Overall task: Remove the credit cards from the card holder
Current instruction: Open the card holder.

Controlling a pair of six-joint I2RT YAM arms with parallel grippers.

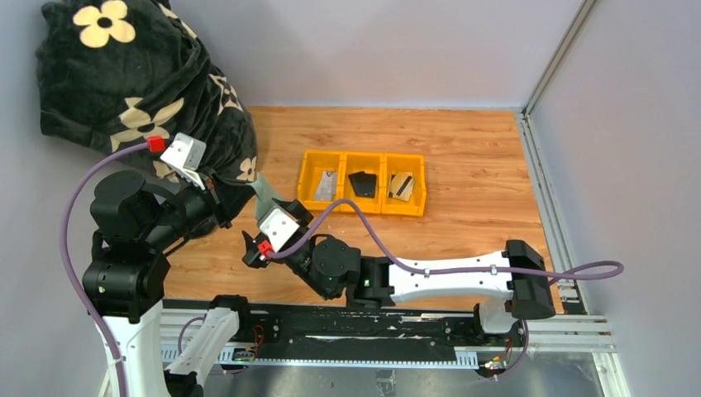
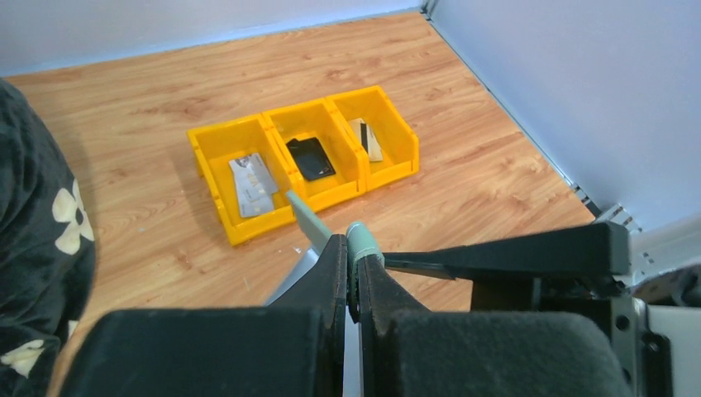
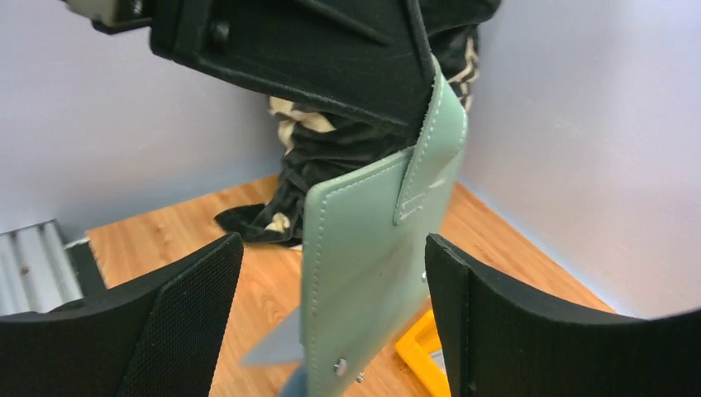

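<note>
Left tool (image 2: 352, 250) is clamped tight on the top edge of the card holder (image 3: 364, 248), right by the stitched strap. The holder hangs down from it, off the surface, sage green with stitching round the edge and 2 small studs near the bottom. In the right wrist view it sits dead center, tilted a bit, top leaning toward the upper right. A grey-blue sheet pokes out at its lower left; can't tell if that's an inner leaf or a card.

Right tool (image 3: 331, 248) is spread wide with the holder between its 2 pads. The left-of-frame pad is clearly apart from it. The right-of-frame pad is just beside the holder's edge, and I can't tell if it touches.

From the top view all this happens at center left, with the yellow tray (image 1: 364, 207) near, to the right, mid-surface. It has 3 compartments, overlapping cards in each: grey cards (image 1: 325, 186) in the left one, black cards (image 1: 362, 184) in the middle, tan cards (image 1: 401, 185) with a dark stripe in the right one.

The wooden surface (image 1: 471, 165) runs out to a metal rail on the right. A black blanket (image 1: 124, 74) with cream flowers is heaped in the upper left corner, just behind the left tool.
</note>
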